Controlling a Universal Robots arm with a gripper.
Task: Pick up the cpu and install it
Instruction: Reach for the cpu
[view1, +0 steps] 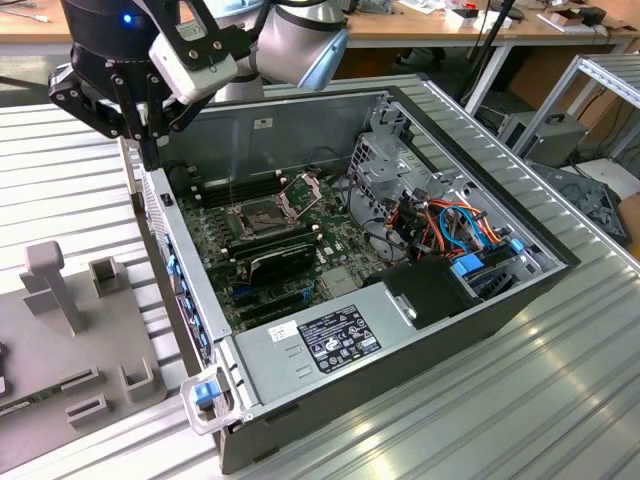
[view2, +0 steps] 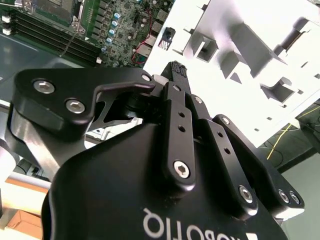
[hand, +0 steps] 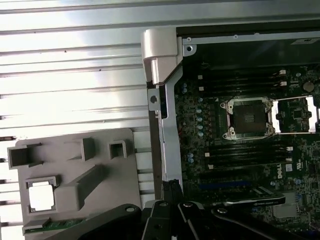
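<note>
- We see the end effector (view1: 150, 152) clenched, fingertips pressed together with nothing between them.
- In the exterior view it hangs over the side wall of the open computer case (view1: 300, 112), between the case and the grey holder tray (view1: 60, 345) on the counter (view1: 560, 390).
- In the first wrist view we find the cpu (hand: 41, 195) lying flat in a square recess of the grey holder tray (hand: 75, 150), well apart from the end effector (hand: 172, 186).
- Inside the case, the socket (hand: 248, 117) on the motherboard (view1: 335, 250) has its metal frame swung open.
</note>
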